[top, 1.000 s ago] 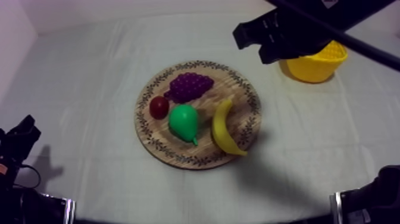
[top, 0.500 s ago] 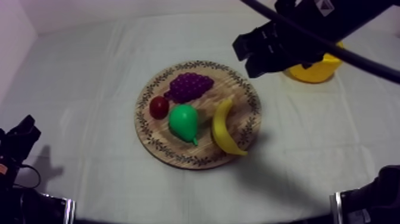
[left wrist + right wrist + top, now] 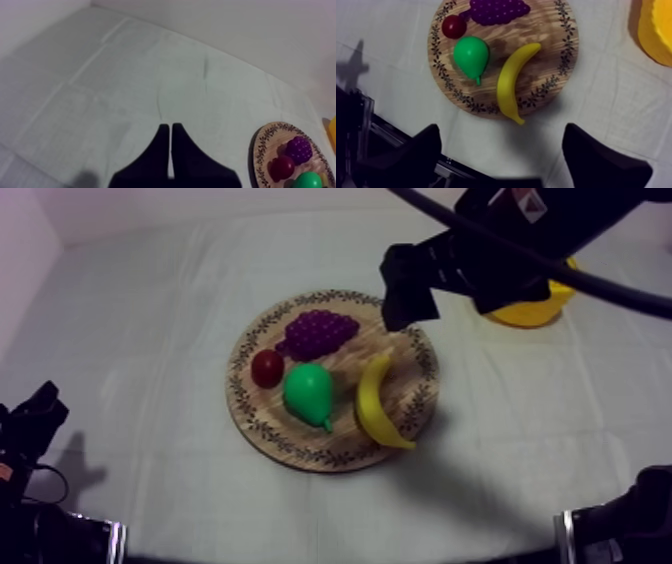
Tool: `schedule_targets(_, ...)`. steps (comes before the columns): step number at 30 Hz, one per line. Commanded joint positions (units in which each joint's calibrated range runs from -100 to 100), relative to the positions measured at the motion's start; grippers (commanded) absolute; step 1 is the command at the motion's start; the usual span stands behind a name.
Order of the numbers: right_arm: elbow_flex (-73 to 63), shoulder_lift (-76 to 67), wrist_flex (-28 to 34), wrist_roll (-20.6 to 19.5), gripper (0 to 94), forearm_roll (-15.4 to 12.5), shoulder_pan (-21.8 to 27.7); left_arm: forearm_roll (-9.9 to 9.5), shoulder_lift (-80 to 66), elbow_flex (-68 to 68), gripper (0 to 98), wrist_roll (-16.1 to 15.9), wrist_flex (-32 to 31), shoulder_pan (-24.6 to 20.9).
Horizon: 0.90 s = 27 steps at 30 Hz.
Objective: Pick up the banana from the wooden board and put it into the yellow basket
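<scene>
Moved: right claw [image 3: 405,288] has opened its fingers, hardly shifting from its place.
Left side: left claw [image 3: 169,127] parked low, fingers together (not needed here).
Middle: banana [image 3: 375,403] lies on the board's right half, untouched.
Right side: right claw's fingers apart, ready to straddle it.

Pear [image 3: 308,392] (green) lies just beside the small red fruit [image 3: 267,368]; bunch of grapes [image 3: 318,331] sits behind both; a grey-white cloth [image 3: 520,418] covers the worktop [image 3: 140,308].
</scene>
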Motion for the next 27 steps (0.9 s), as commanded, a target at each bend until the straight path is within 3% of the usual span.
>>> schedule_targets(1,-0.07,0.15,0.08,0.08,74.2,-0.03,0.05,0.03,-0.05,-0.01,0.1,0.02,0.00,0.02)
schedule_targets(13,0.89,2.23,-2.56,-0.08,73.3,-0.97,0.04,0.03,-0.05,-0.01,0.1,0.02,0.00,0.02)
schedule_targets(27,6.22,11.61,-11.66,0.38,73.4,-1.89,1.34,0.03,-0.05,-0.01,0.1,-0.01,0.00,0.02)
